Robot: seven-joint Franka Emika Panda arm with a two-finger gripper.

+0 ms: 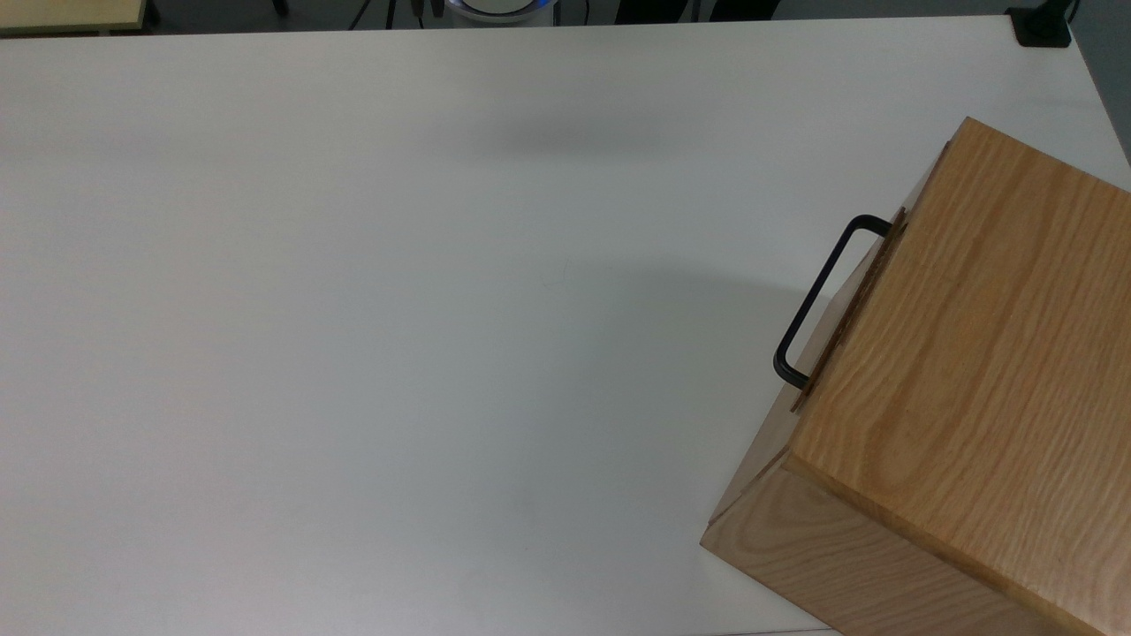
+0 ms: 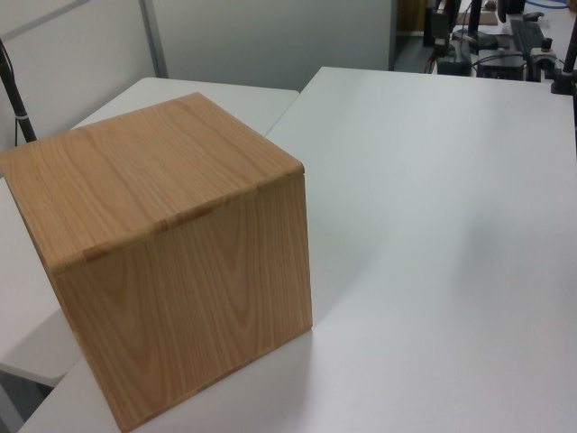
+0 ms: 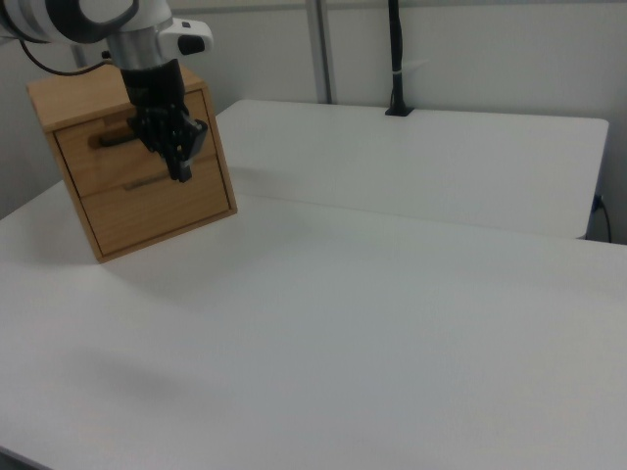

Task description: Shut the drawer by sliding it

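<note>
The oak-grain cabinet (image 1: 972,353) stands at the top view's right edge, turned at an angle. The drawer (image 1: 850,318) shows as a thin wooden front panel almost flush with the cabinet, its black U-shaped handle (image 1: 817,294) sticking out over the table. In the right view the drawer front (image 3: 122,155) is the upper panel of the cabinet (image 3: 147,211). My gripper (image 3: 181,171) hangs from the white arm (image 3: 147,39), pointing down, slightly open and empty. It overlaps the cabinet front in the right view; how far it stands from the drawer I cannot tell. The left view shows the cabinet's plain side (image 2: 180,262).
The white table (image 1: 398,353) stretches wide across the top view's left and middle. The robot base (image 1: 499,7) sits at its far edge. A black clamp (image 1: 1043,26) holds the far right corner. A black post (image 3: 396,59) rises behind the second table (image 3: 441,157).
</note>
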